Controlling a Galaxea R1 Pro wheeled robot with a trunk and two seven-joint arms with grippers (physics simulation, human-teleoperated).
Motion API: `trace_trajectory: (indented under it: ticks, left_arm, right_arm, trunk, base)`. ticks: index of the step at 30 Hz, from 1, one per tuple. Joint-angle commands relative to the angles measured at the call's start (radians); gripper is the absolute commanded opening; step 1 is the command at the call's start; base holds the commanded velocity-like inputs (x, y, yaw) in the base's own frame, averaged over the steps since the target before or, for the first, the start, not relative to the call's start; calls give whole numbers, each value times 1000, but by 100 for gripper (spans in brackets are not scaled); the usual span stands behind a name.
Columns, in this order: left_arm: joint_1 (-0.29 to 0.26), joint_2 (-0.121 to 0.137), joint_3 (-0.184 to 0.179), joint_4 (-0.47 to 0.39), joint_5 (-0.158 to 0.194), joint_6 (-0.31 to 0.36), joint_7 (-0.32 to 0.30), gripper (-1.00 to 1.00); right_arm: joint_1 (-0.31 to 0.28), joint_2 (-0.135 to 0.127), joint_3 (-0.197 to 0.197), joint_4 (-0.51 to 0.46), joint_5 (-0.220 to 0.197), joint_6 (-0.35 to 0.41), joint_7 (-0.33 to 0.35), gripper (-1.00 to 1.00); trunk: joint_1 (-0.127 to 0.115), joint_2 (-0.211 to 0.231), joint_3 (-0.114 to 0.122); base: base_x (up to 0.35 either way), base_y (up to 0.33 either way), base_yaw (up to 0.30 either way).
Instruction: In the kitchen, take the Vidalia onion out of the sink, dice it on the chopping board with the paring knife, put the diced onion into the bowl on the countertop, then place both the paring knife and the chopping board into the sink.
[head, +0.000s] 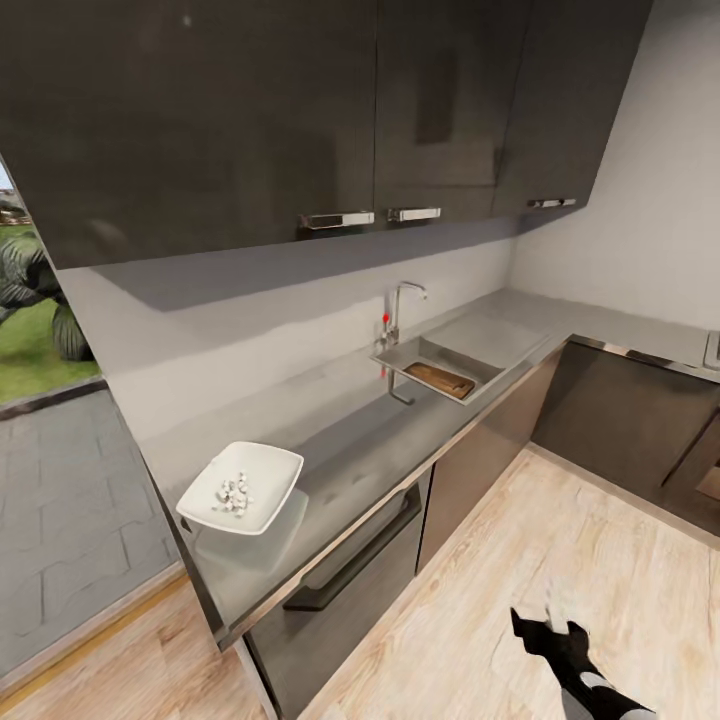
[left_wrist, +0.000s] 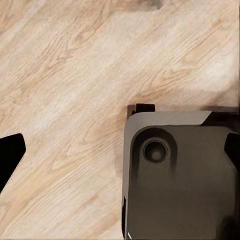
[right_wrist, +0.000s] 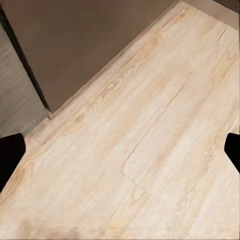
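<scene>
Dark glossy wall cabinets (head: 300, 110) with chrome bar handles (head: 337, 219) hang from ten to one o'clock over a pale grey wall (head: 250, 330). Below it runs a long grey worktop (head: 380, 440), turning a corner toward three o'clock — an L above dark cabinet fronts (head: 480, 460), with a built-in appliance door and its dark handle (head: 355, 565) at six o'clock. The light wooden plank floor (head: 520, 540) spreads from five to four o'clock. At nine o'clock an opening shows grey paving (head: 70, 500), grass and greenery (head: 30, 330) — daylight outside. A white wall (head: 660, 200) rises at two o'clock.
</scene>
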Motion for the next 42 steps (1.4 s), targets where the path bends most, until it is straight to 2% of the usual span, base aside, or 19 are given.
trace_trajectory:
  ticks: [1, 3, 6, 8, 10, 11, 16, 42]
  left_arm:
    - [0, 1, -8, -17, 7, -3, 4, 100]
    - [0, 4, -8, -60, 7, -4, 15, 100]
    - [0, 18, -8, -111, 7, -7, 76, 100]
    - [0, 24, -8, -121, 8, -36, 105, 100]
    - [0, 26, -10, -118, 10, -117, 119, 100]
    - [0, 22, -10, -77, 11, -223, 126, 100]
    - [0, 20, -8, -44, 11, -260, 129, 100]
    - [0, 19, -9, -37, 11, -265, 129, 100]
  right_arm:
    - [27, 12, -9, 7, 6, -22, 2, 100]
    - [77, 39, -9, 12, 6, -45, 1, 100]
    - [151, 81, -9, 14, 7, -63, 0, 100]
    - [173, 95, -9, 14, 6, -75, 0, 100]
    - [183, 100, -9, 14, 6, -85, -1, 100]
    - [187, 103, -10, 14, 6, -92, -1, 100]
    - [190, 104, -10, 14, 6, -94, -1, 100]
    - [191, 108, -10, 14, 6, -94, -9, 100]
  trunk:
    - [0, -1, -1]
    - [0, -1, -1]
    - [0, -1, -1]
    - [0, -1, -1]
    - [0, -1, -1]
    - [0, -1, -1]
    - [0, -1, -1]
    - [0, -1, -1]
  base:
    - [0, 0, 0]
    - [0, 0, 0]
    - [0, 0, 0]
    - [0, 0, 0]
    - [0, 0, 0]
    - [0, 0, 0]
    - [0, 0, 0]
    - [0, 0, 0]
